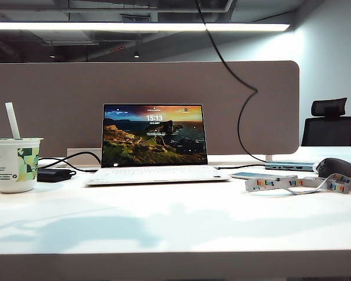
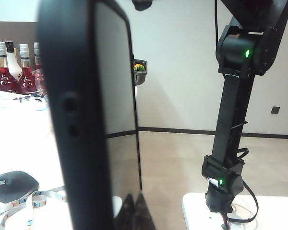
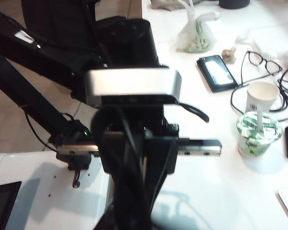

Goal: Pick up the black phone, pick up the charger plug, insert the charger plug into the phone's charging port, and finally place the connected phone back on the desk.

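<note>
The left gripper (image 2: 134, 213) is clamped tight on the black phone (image 2: 72, 120), holding it up in the air, clear of the desk (image 1: 175, 222). In the left wrist view the handset fills the foreground, edge-on, w/ two side buttons showing & its glossy face catching the room's reflection. The right arm (image 2: 235, 120) stands beyond it, green lights lit.

From the right wrist view the same phone (image 3: 201, 146) shows as a dark, blurred upright shape in front of the left arm's gripper, under that arm's silver camera (image 3: 132, 86). The right gripper (image 3: 129, 211) sits close in front of the phone w/ its jaws closed down narrow. A thin black cable (image 3: 122, 143) runs up from it toward the handset. The charger plug & the charging port can't be made out in the dark clutter, so whether they're joined can't be told.

On the desk: an open laptop (image 1: 154, 140) at centre-rear, screen lit; a paper cup (image 1: 14, 164) at the desk's left end; a pale phone (image 1: 263, 175), a lanyard (image 1: 298, 184) & a dark mouse (image 1: 337, 168) toward its right end. The taupe divider (image 1: 58, 105) rises along the desk's back edge.
</note>
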You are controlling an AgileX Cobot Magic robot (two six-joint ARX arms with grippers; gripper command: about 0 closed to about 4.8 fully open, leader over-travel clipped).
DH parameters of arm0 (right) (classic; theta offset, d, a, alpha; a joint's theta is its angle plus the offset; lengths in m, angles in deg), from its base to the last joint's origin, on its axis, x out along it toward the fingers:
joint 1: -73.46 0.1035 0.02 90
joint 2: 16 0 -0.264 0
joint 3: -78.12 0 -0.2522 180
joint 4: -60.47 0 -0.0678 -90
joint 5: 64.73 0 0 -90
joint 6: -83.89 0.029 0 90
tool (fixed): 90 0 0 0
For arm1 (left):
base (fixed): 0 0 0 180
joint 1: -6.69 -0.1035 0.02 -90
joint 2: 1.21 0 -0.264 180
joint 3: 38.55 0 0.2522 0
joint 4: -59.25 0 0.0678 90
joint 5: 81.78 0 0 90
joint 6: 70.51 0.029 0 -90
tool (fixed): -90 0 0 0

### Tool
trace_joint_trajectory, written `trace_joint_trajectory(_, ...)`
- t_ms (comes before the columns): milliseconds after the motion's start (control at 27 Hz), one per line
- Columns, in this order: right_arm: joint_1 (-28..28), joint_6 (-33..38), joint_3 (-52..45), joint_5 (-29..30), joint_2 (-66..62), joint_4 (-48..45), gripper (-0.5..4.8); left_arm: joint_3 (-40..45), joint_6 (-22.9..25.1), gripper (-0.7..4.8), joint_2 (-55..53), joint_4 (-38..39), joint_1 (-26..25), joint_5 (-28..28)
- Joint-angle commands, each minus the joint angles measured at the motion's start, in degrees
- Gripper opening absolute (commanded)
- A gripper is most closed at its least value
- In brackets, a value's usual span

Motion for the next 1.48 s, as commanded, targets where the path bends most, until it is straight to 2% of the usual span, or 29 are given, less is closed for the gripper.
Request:
trace_joint_trajectory(37,0.04,-0.42,0.15,-1.18,0.31,0.72,-0.06,-0.55,0.09,-0.06,0.44,-2.64,0.07,0.17)
trace_joint_trajectory(334,0.02,-0.39,0.15,-2.25,0.52,0.07,-0.06,-0.55,0.09,-0.06,0.44,-2.47,0.07,0.22)
trace_joint_trajectory(519,-0.87,-0.09,0.15,-10.84,0.55,-0.44,-0.06,-0.55,0.07,-0.06,0.44,-2.19,0.04,3.39)
trace_joint_trajectory(667,-3.34,4.70,0.13,-26.10,0.52,-2.54,-0.06,-0.55,0.09,-0.06,0.90,-1.84,-2.10,13.84)
trace_joint_trajectory(741,-5.31,9.35,0.11,-27.67,0.44,-4.11,-0.06,-0.55,0.09,-0.06,1.86,-1.77,-3.96,20.57)
trace_joint_trajectory(816,-6.99,10.97,0.09,-27.65,-0.42,-5.33,-0.06,-0.55,0.11,-0.06,3.28,-1.75,-5.79,27.21)
trace_joint_trajectory(927,-7.06,11.50,0.09,-27.63,-4.00,-6.10,-0.05,-0.55,0.09,-0.06,4.90,-1.75,-7.74,32.63)
trace_joint_trajectory(964,-7.06,11.50,0.09,-27.63,-5.68,-6.29,0.03,-0.55,0.11,-0.06,5.25,-1.68,-7.85,34.82)
trace_joint_trajectory(1038,-6.99,11.54,0.09,-26.60,-9.31,-7.08,0.95,-0.55,1.81,-0.06,6.43,-1.05,-7.89,37.66)
trace_joint_trajectory(1075,-6.84,11.87,0.09,-26.23,-11.30,-7.21,1.22,-0.55,3.65,-0.06,7.04,-0.57,-7.89,37.86)
trace_joint_trajectory(1112,-6.80,12.00,0.09,-25.59,-13.66,-6.99,1.31,-0.55,4.81,-0.06,7.54,-0.31,-7.89,37.79)
trace_joint_trajectory(1261,-6.69,11.93,0.09,-25.09,-22.71,-6.58,1.41,-0.55,4.59,-0.06,7.98,0.72,-7.89,37.57)
trace_joint_trajectory(1298,-6.60,11.91,0.09,-25.09,-24.22,-6.64,1.71,-0.55,4.59,-0.06,7.98,0.98,-7.87,37.46)
trace_joint_trajectory(1335,-6.23,11.91,0.09,-25.11,-26.64,-6.64,2.30,-0.55,4.59,-0.06,7.98,1.29,-7.89,37.51)
trace_joint_trajectory(1483,-4.46,11.93,0.07,-25.55,-32.17,-8.39,2.43,-0.55,4.61,-0.06,7.98,1.25,-7.89,37.62)
